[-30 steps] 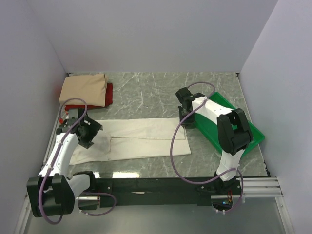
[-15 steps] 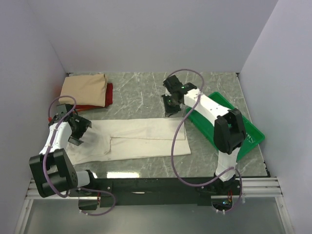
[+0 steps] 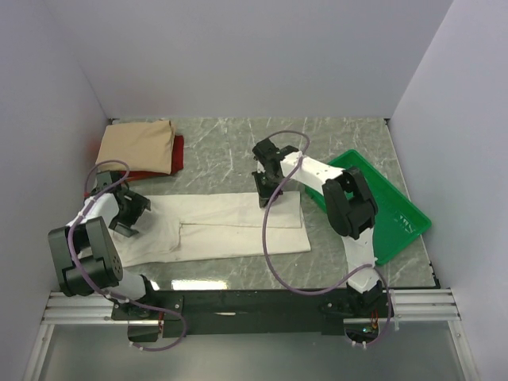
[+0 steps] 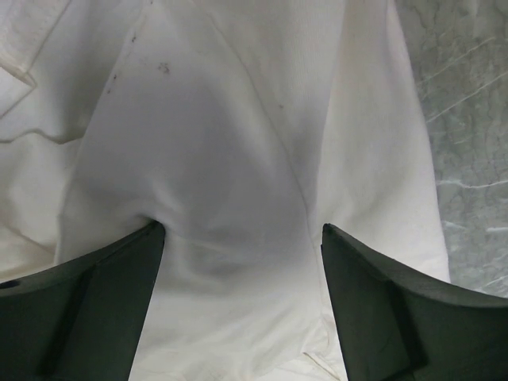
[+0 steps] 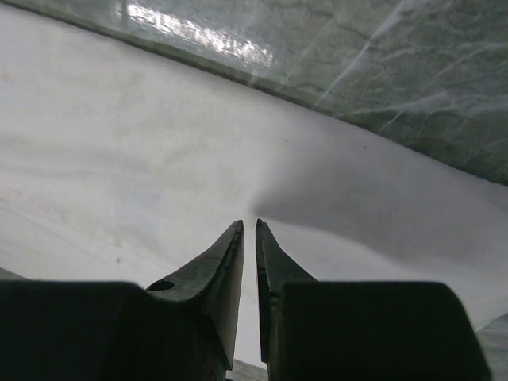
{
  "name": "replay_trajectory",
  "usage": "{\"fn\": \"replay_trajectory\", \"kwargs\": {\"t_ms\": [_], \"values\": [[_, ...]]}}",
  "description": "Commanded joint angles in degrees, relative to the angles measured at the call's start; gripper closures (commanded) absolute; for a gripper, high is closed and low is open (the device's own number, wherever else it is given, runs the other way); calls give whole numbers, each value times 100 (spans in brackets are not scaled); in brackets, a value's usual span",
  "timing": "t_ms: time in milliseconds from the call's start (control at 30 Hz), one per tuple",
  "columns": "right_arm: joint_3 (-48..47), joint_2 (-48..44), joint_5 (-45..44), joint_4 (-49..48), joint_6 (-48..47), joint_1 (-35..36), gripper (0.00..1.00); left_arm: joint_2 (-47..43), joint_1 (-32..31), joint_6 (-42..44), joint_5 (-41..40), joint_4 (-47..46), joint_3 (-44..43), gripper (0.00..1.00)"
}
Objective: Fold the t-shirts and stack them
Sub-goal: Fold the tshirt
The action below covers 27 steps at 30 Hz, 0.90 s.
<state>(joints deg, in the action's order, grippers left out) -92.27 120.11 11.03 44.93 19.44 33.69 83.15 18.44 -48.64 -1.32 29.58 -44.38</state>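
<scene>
Cream pair of trousers (image 3: 230, 226) stretches left to right before the arms.
Left gripper (image 3: 125, 213) gapes on its left end; right gripper (image 3: 265, 196), nearly closed, meets its far edge, pinch unclear. Beyond, tan t-shirt (image 3: 139, 147) hides most of red t-shirt (image 3: 178, 151).

The left gripper's (image 4: 242, 234) two dark fingers (image 4: 95, 294) stand spread wide over rumpled off-white cotton trousers, seams and small specks visible, grey marbled tabletop (image 4: 468, 119) showing at right.
</scene>
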Motion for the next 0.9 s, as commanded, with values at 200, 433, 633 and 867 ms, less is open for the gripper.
{"fn": "replay_trajectory", "kwargs": {"t_ms": [200, 433, 633, 867], "values": [[1420, -436, 14, -423, 420, -109, 83, 640, -120, 267, 1, -410, 96, 15], [2256, -928, -153, -266, 736, -117, 83, 921, -911, 241, -421, -269, -114, 15], [2916, -1438, -171, -99, 929, -109, 83, 1448, -1412, 162, -536, -242, -386, 15], [3530, -1859, -74, -10, 1123, 23, 83, 1985, -2000, 39, -694, -181, -835, 14]]}}
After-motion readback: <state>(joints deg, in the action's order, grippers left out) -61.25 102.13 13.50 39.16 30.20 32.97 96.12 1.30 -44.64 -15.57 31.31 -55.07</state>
